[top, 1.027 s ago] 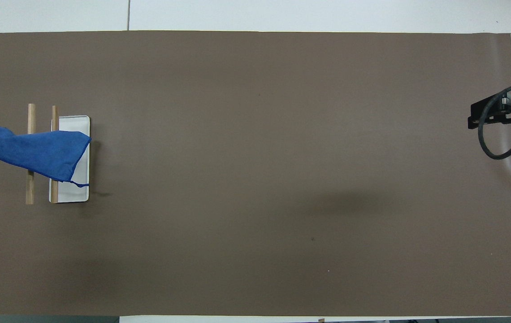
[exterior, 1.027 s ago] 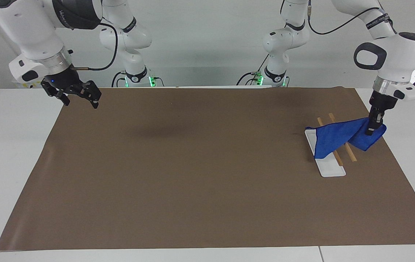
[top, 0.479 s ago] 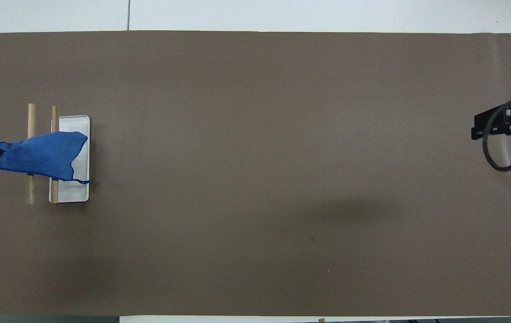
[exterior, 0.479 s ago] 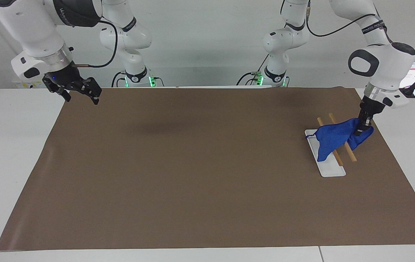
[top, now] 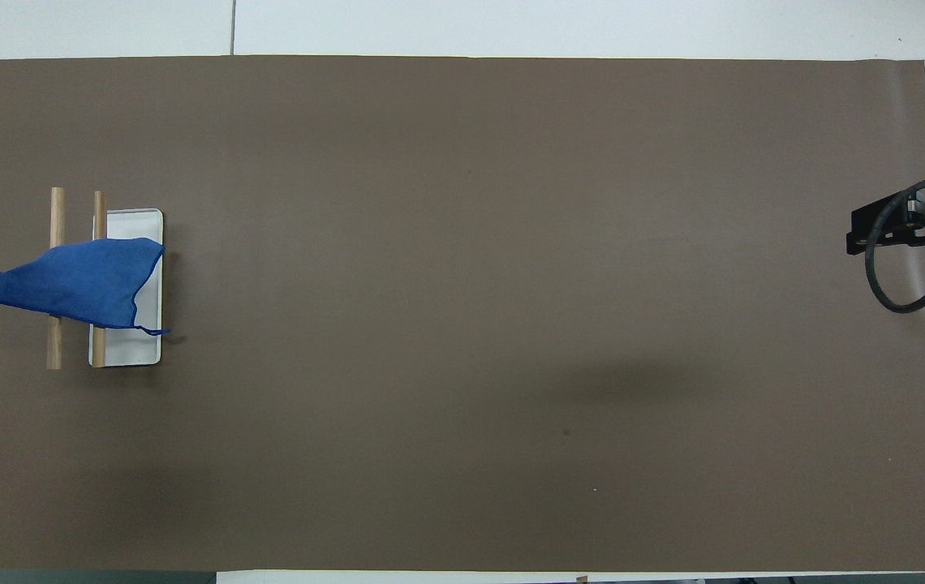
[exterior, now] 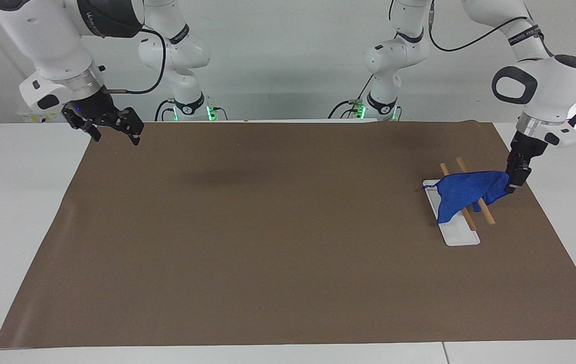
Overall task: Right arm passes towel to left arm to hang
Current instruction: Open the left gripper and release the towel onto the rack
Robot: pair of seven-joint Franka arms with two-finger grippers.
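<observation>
Blue towel (exterior: 465, 194): draped over two wooden rails (exterior: 472, 204) above a white tray (exterior: 457, 235) near the worktop's left-arm end, hanging all but done; left hand (exterior: 515, 181) at its corner, grip state indeterminate; right hand (exterior: 114, 132) waits wide, empty.

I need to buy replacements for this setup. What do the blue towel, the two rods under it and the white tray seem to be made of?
Towel: soft cloth, likely microfibre; matte, it drapes and folds over the rods.
Rods: probably bare wood; light tan, matte, straight round dowels.
Tray: smooth white plastic or ceramic, cannot tell which; flat, rounded corners, slight raised rim.
</observation>
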